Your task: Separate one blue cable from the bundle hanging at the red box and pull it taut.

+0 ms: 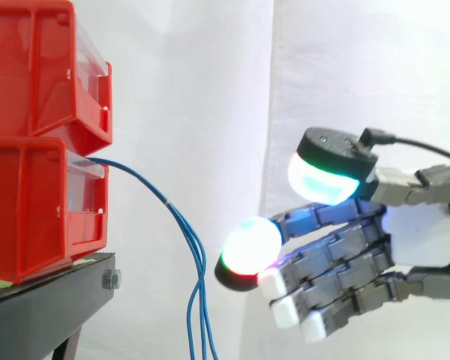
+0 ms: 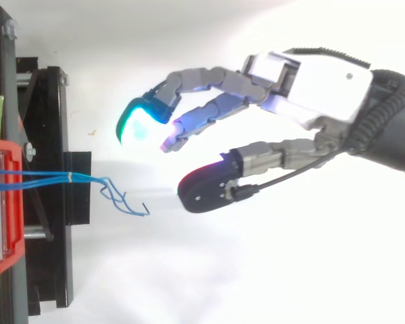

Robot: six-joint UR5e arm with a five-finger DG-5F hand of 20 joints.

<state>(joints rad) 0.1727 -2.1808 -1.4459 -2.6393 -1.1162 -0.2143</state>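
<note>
Here, the robot's hand (image 1: 424, 232), fingers and thumb spread wide w/ nothing between them, hovers just short of the blue cable bundle (image 2: 69, 177) drooping slack from the lower red box (image 1: 30, 210) ahead of its fingertips (image 1: 251, 244), no strand separated or pulled taut yet.

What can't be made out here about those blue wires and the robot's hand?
Side view: lower ends of the blue cables, cut off by the bottom edge.
Side view: where they attach inside the lower red bin, hidden by its front.
Both views: how many there are; thin strands overlap.
Both views: the arm behind the hand, cut off by the right edge.
</note>
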